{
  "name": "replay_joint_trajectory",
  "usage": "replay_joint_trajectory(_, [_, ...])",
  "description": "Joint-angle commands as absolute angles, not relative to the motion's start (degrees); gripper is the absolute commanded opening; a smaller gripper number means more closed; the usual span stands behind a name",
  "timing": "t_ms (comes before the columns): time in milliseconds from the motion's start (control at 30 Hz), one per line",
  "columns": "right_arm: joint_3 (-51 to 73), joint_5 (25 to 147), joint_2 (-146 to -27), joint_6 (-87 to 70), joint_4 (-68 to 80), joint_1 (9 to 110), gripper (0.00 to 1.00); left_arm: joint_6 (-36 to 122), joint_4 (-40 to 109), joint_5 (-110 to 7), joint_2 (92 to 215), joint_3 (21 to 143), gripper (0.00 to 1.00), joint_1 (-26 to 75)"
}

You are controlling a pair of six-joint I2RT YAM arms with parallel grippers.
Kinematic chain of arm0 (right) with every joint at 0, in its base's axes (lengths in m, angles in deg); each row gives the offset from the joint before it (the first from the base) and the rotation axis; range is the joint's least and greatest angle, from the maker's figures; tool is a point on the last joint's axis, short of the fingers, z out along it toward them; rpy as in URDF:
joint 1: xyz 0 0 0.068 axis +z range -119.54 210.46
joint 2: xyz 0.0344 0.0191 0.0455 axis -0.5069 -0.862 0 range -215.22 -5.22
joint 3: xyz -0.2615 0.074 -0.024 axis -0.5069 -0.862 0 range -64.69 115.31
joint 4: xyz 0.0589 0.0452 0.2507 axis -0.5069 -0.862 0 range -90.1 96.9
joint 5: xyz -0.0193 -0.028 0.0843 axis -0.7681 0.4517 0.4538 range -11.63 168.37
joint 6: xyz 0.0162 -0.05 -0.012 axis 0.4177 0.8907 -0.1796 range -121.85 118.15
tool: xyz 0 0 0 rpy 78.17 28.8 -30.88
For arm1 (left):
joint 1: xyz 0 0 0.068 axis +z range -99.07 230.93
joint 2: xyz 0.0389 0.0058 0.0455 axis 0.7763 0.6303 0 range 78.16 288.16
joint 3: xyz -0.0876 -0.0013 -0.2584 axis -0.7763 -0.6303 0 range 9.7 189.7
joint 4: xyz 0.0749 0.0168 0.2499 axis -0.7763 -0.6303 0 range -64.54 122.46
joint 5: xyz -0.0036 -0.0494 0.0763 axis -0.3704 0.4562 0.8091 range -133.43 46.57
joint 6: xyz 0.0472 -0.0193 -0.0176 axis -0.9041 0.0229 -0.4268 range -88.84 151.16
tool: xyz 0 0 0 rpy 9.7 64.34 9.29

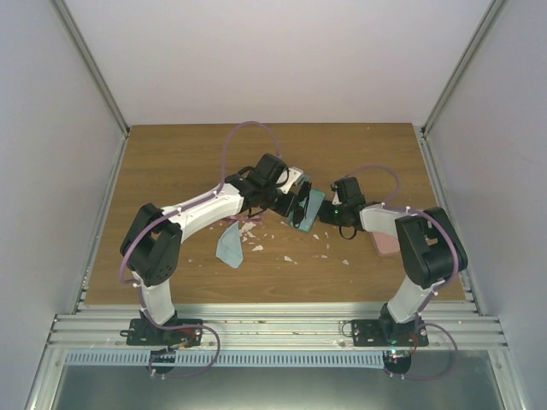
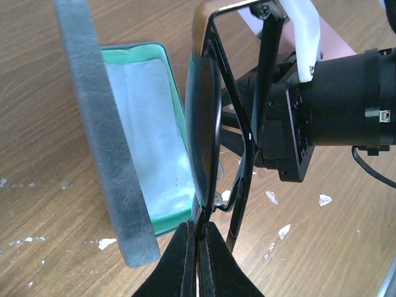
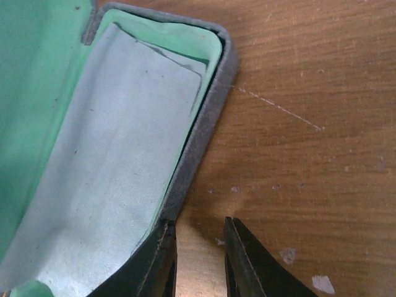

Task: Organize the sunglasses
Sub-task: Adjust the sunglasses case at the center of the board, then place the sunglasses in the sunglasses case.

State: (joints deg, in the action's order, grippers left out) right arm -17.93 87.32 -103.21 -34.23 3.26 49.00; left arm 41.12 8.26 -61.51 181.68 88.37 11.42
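We find the task partway: neither pair is packed yet. The left gripper (image 2: 198, 230) is pinched fully shut on the rim of the black sunglasses (image 2: 204, 136). They stand on edge straight ahead of its fingertips, temple arms folded. Just left of those fingers, in the wrist view, lies the open blue-grey case (image 2: 102, 161), green-lined, with a pale cloth (image 2: 148, 136) flat inside. The glasses are held above the case, not in it.

The right gripper (image 3: 198, 224) sits low at the case's corner. Its jaws are a narrow gap apart, with only bare table (image 3: 309, 93) between them. One finger appears to touch the case rim, and the gripper holds nothing.

We judge that lowering the black pair in and closing the lid remain. We cannot make out the pink pair. A pink case (image 1: 385, 243) lies beside the right arm.
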Motion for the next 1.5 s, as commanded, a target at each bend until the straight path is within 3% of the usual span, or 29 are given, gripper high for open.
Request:
replay_joint_trajectory(0, [-16.7,87.2,-105.2,-33.3,4.1,48.3,0.23,42.1,4.3,-57.4,184.5,92.9,0.0,9.9])
replay_joint_trajectory(433, [-22.5,82.6,-95.5,-37.3,-0.6,48.2,0.27,48.9,-12.1,-50.3,196.1,110.7,0.0,7.0])
replay_joint_trajectory(600, [-25.3,86.6,-92.3,-36.1,0.9,48.3,0.28,49.4,-15.4,-46.9,198.1,114.1,0.0,6.8])
replay_joint_trajectory(867, [-24.3,100.8,-93.9,-34.1,9.2,48.5,0.25,49.5,-18.8,-44.3,201.5,118.5,0.0,6.5])
replay_joint_trajectory(1467, [-18.0,106.6,-103.3,-37.8,13.7,49.2,0.2,51.7,-22.9,-43.8,207.3,125.8,0.03,5.6])
